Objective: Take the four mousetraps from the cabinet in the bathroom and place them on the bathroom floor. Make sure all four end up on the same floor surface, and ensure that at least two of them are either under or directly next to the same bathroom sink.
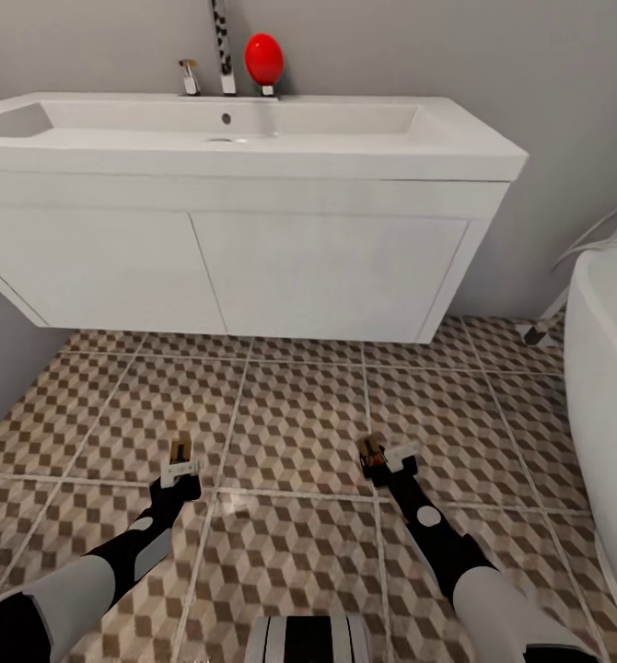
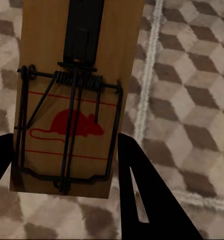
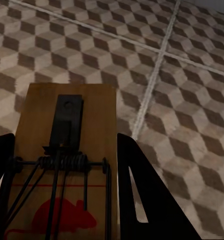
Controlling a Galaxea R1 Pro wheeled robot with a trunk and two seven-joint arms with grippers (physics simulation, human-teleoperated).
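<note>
Closest in, a mousetrap (image 2: 66, 100) sits clamped between my left jaws (image 1: 180, 467), low over the bathroom floor (image 1: 290, 424) at lower left of the head frame; my right jaws (image 1: 382, 458) hold another mousetrap (image 3: 64, 165) at lower centre-right. The bathroom sink (image 1: 253, 147) hangs across the upper frame. I judge this the placing step: next, lower both and release them flat near the sink.

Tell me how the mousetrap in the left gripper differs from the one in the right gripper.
The left mousetrap shows nearly its whole board in its wrist view, red mouse print complete; the right mousetrap is cut off partway through the print. In the head view, the left gripper sits farther from the bathtub than the right gripper. Both are wooden boards with dark wire, held between the fingers above the bathroom floor.
</note>
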